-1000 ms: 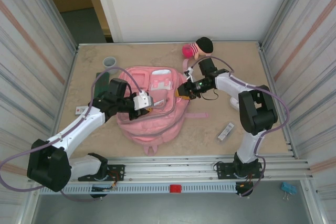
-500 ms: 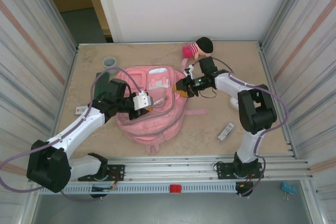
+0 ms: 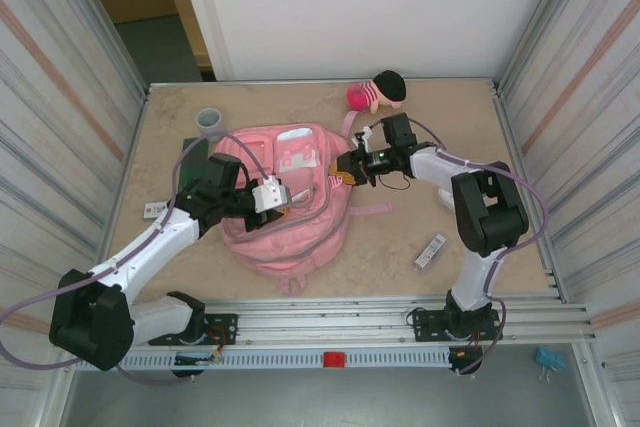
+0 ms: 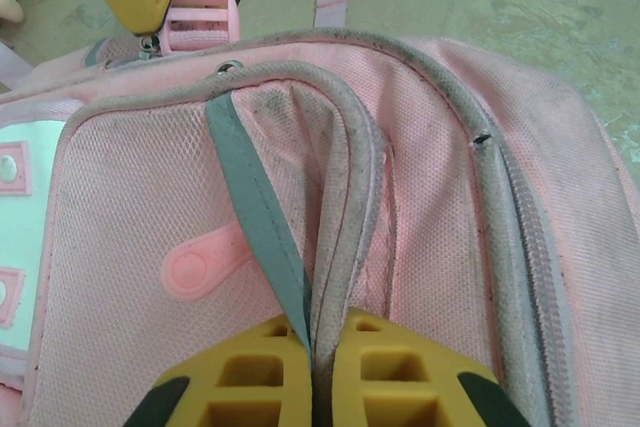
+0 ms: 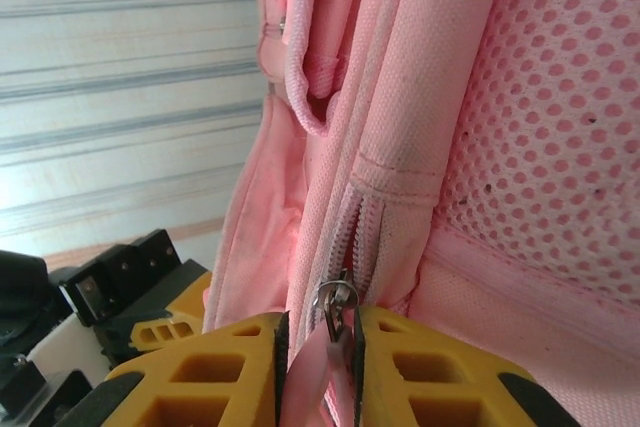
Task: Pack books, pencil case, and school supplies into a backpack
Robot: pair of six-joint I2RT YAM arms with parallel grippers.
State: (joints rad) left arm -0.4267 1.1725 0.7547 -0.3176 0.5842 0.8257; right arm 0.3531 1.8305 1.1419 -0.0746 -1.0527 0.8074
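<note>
The large pink fabric backpack [image 3: 290, 232] lies flat in the middle of the sandy surface [image 3: 400, 247], between the two arms. The left jaws are pinched shut on a grey-trimmed fold of its mesh fabric [image 4: 262, 217], the yellow pads [image 4: 250, 382] held just apart by the fabric. The right jaws, at the bag's right edge, are nearly closed on a metal-ringed pink zip pull [image 5: 338, 309]. A flat dark green pencil case [image 3: 192, 155] lies just beside the backpack's left side, partly hidden by the left arm.
</note>
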